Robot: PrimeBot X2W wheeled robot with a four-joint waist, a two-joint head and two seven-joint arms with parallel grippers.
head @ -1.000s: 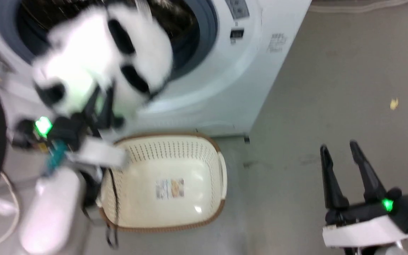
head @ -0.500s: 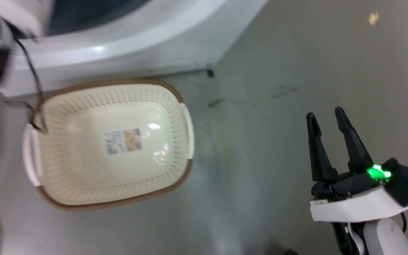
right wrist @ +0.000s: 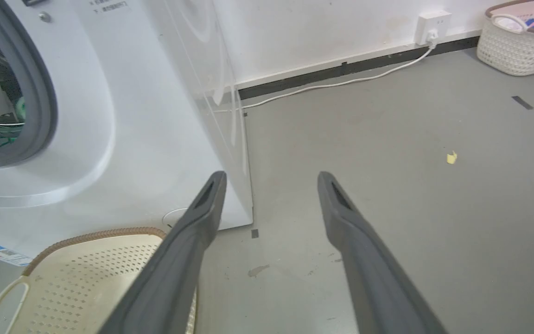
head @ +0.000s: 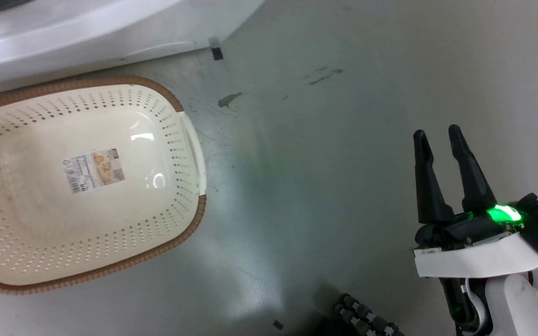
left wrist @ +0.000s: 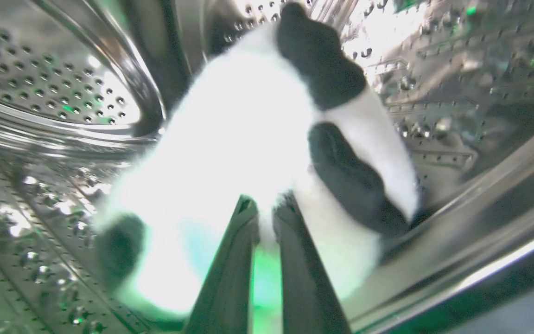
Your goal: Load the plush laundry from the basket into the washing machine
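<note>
The plush laundry (left wrist: 248, 134), a fluffy white toy with black patches, hangs inside the washing machine's shiny perforated drum (left wrist: 40, 83). My left gripper (left wrist: 265, 206) is shut on its fur, fingers close together. The cream basket (head: 87, 121) with brown rim sits on the floor with nothing in it, label sticker on its bottom, in front of the white washing machine (head: 63, 28); the right wrist view also shows the basket (right wrist: 86, 283) and the washer front (right wrist: 123, 116). My right gripper (head: 437, 133) hovers open over bare floor at the right, its fingers (right wrist: 202, 204) spread.
Grey floor stretches to the right of the washer. A white cable and wall socket (right wrist: 431, 23) run along the far wall, with another white basket (right wrist: 517, 41) of clothes in the corner. A small yellow scrap (right wrist: 452, 157) lies on the floor.
The head camera has tilted down and right, so the washer opening and left arm left the picture. The plush, earlier held before the door opening, is now inside the drum.
</note>
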